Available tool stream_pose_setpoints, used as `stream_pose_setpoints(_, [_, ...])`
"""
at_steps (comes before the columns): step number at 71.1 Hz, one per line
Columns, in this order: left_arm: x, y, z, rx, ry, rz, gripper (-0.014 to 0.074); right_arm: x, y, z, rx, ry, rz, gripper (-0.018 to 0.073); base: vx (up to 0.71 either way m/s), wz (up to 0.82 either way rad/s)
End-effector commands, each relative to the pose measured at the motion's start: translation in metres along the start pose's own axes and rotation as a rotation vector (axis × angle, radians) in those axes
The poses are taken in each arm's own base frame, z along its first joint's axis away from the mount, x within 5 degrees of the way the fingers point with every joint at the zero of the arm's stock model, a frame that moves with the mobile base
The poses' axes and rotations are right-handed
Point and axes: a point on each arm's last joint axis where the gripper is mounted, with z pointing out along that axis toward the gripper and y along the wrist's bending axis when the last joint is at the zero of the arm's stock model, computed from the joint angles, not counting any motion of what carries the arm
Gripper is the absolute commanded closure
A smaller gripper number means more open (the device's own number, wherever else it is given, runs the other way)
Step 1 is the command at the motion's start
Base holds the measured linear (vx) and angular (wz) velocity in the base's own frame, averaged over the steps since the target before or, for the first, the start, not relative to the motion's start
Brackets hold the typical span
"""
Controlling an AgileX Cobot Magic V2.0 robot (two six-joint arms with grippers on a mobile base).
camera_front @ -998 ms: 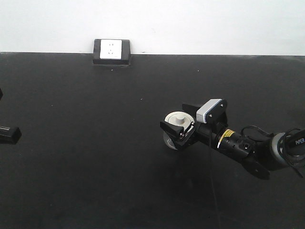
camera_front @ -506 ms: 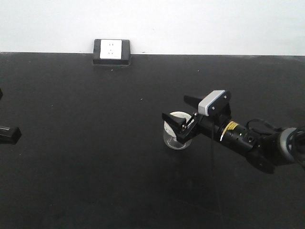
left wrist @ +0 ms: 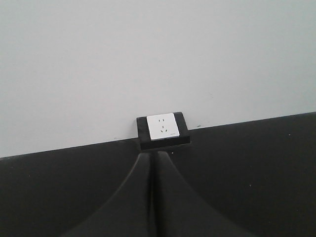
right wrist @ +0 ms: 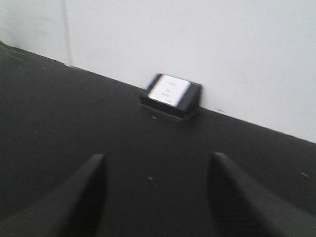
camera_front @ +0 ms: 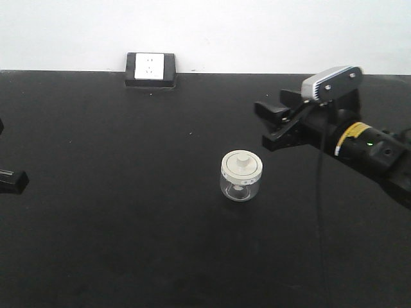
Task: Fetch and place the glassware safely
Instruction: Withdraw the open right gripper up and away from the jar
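Observation:
The glassware point(camera_front: 241, 175), a squat clear jar with a cream-white knobbed lid, stands upright and alone on the black table point(camera_front: 128, 224). My right gripper point(camera_front: 264, 124) hangs above and to the right of it, well apart, its fingers spread wide with nothing between them. The right wrist view shows that gripper point(right wrist: 158, 157) open over bare table, and the jar is out of that view. In the left wrist view my left gripper point(left wrist: 153, 157) is shut, its fingers pressed together and empty. Only a dark end of the left arm point(camera_front: 11, 181) shows at the front view's left edge.
A white wall socket in a black frame point(camera_front: 150, 68) sits at the table's back edge against the white wall; the same socket point(left wrist: 163, 129) appears in the left wrist view and, blurred, as the socket point(right wrist: 170, 94) in the right wrist view.
My right gripper, earlier closed around the jar, has let go and risen up and to the right. The jar stays upright where it stood. The left arm has not moved.

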Motion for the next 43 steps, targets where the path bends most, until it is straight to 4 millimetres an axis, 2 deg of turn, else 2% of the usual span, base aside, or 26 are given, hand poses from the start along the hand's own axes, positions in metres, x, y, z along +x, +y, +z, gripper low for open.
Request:
stream_pose_setpoints(1, [-0.016, 0.0, 0.001, 0.002, -0.105, -0.012, 0.0603, -0.025, 0.001, -0.024, 0.068, -0.048, 0.028, 0.0375, 0.0, 0.0])
stream_pose_setpoints(7, [-0.016, 0.0, 0.001, 0.002, -0.105, -0.012, 0.0603, -0.025, 0.006, -0.046, 0.114, -0.034, 0.056, 0.0574, 0.0, 0.0])
stream_pose_setpoints(20, [-0.016, 0.0, 0.001, 0.002, -0.105, -0.012, 0.0603, -0.016, 0.017, -0.086, 0.185, -0.054, 0.166, 0.0567, 0.0, 0.0])
stream_pose_setpoints(34, [-0.016, 0.0, 0.001, 0.002, -0.105, -0.012, 0.0603, -0.005, 0.027, -0.118, 0.241, 0.006, 0.146, 0.0563, 0.0, 0.0])
stream_pose_setpoints(43, [-0.016, 0.0, 0.001, 0.002, -0.105, -0.012, 0.0603, -0.005, 0.028, -0.136, 0.304, 0.065, 0.133, 0.0563, 0.0, 0.0])
